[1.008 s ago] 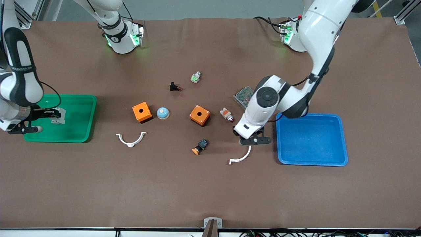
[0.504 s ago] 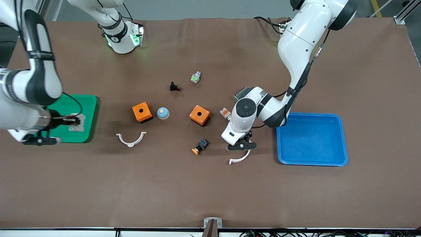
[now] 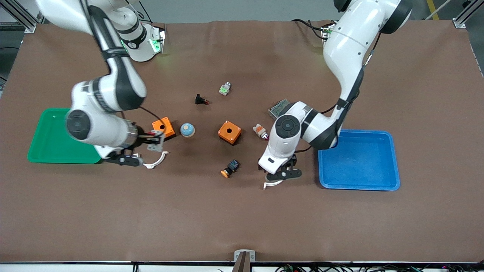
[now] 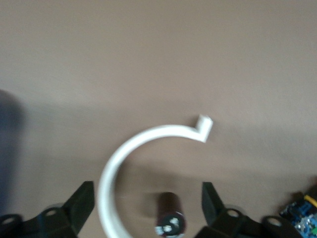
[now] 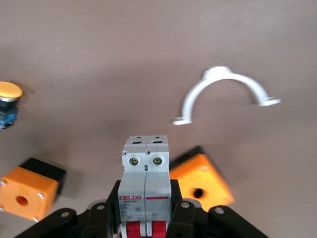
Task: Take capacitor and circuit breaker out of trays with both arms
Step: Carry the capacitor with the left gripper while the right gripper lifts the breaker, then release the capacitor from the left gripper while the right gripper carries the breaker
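Note:
My right gripper (image 3: 151, 142) is shut on the breaker (image 3: 155, 137), a white and grey block with red levers, and holds it above an orange box (image 3: 163, 128) and a white curved clip (image 3: 151, 160). In the right wrist view the breaker (image 5: 146, 186) sits upright between the jaws of the right gripper (image 5: 146, 218). My left gripper (image 3: 281, 174) is open, low over a second white curved clip (image 3: 271, 184). In the left wrist view the capacitor (image 4: 171, 220), a dark stubby cylinder, lies on the table between the open fingers (image 4: 81, 203), beside that clip (image 4: 129, 163). The capacitor is hidden in the front view.
A green tray (image 3: 49, 128) lies at the right arm's end and a blue tray (image 3: 357, 131) at the left arm's end. Between them are a second orange box (image 3: 229, 132), a blue dome (image 3: 187, 130), an orange-capped push button (image 3: 230, 168), a white-orange part (image 3: 260, 131) and a grey board (image 3: 279, 107).
My right arm carried the breaker from over the green tray to over the orange box and clip. My left gripper shifted only slightly over the other clip.

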`<state>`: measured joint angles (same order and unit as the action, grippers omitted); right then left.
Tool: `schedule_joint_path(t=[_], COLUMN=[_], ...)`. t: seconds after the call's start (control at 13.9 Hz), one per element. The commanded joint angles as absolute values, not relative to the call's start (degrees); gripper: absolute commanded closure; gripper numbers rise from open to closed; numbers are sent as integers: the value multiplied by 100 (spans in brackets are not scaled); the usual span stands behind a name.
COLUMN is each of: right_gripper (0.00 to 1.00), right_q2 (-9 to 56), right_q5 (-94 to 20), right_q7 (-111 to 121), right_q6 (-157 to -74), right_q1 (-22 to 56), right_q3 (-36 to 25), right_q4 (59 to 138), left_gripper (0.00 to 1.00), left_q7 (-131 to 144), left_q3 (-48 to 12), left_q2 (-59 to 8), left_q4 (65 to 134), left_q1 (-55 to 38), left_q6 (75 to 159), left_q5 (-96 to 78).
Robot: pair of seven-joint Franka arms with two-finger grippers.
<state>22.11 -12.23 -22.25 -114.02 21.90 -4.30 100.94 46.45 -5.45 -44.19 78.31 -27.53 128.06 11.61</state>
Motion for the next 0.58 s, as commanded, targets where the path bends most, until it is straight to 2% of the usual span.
schedule_joint_path(t=[0.0,0.36,0.5], right_gripper=[74,74,71], right_q2=[2679,3295,3401], right_q5=[-1354,-1354,-1354], right_q7=[-2740,-3085,-3085], right_q6=[-11881,-12682,-12805], right_q1=[2670,3032,3111], right_q3=[-519,-519,-519], right_q4=[10037,10020,10020], left_gripper=[0,0,0], left_q7=[4571,3649,2992], left_q3=[-334,-360,-387], left_q2=[-3589,-2340,-1936], left_q4=[7813,7866,7875], left_q1=[-2524,-1856,-1548], left_q6=[12112,10375,9767], left_q5=[1274,1205,1195])
